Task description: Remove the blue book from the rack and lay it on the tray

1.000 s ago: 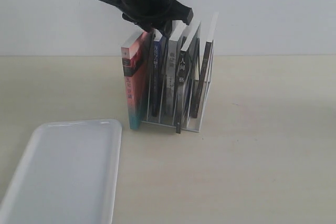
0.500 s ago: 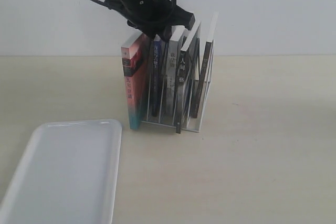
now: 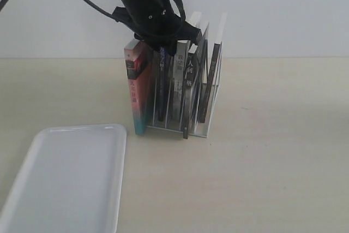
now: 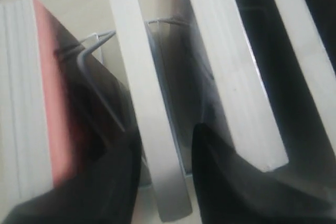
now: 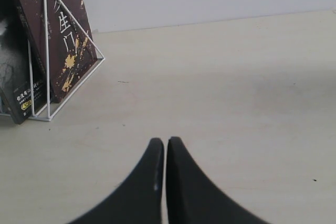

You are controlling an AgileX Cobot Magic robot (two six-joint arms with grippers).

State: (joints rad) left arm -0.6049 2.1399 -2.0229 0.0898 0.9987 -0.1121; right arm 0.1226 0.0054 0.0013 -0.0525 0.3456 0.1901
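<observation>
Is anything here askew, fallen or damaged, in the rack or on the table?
Nothing is spilled or damaged. In the rack, the rightmost book leans to the side instead of standing upright. One black book sticks out past the rack's front edge, with its lower corner hanging over it.

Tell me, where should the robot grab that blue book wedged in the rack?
By its top edge, coming straight down from above. The blue book stands upright in a narrow slot of the rack, close between the pink-and-teal book and the next book, so only its top is free. One finger goes on each cover; the left tool straddles it that way.
</observation>
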